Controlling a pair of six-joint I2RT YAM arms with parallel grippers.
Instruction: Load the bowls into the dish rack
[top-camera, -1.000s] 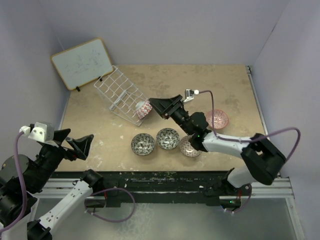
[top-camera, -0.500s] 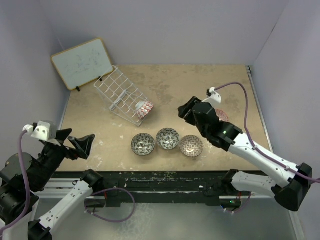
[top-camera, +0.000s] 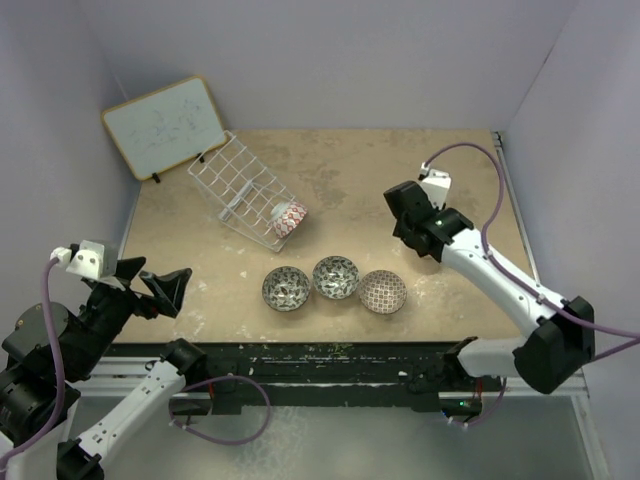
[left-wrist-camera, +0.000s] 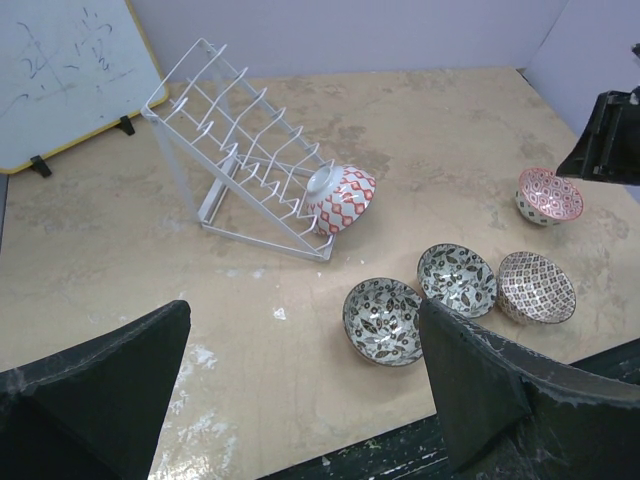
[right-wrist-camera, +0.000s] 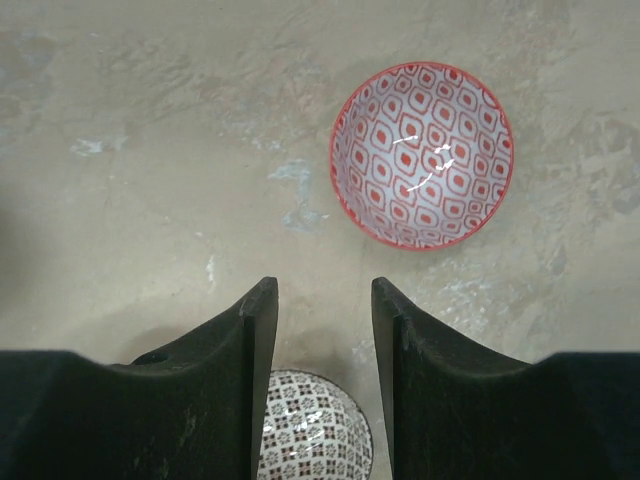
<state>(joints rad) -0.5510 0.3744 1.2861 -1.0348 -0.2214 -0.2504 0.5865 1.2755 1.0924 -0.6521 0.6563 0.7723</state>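
From above, the right fingers (top-camera: 408, 212) hover well beyond the white wire dish rack (top-camera: 238, 185), where one red-diamond ceramic bowl (top-camera: 288, 218) already leans.

In the left wrist view, the left fingers (left-wrist-camera: 470, 370) are spread and empty, far from every bowl.

In the right wrist view, the right fingers are parted and empty. The red-patterned round bowl (right-wrist-camera: 422, 155) sits on the surface (right-wrist-camera: 150, 150), ahead and to their right.

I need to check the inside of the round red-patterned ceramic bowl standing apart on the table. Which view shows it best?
Right wrist: the red-patterned bowl lies fully in frame, seen straight down. Left wrist shows it small at right. Top external: the right arm hides it.
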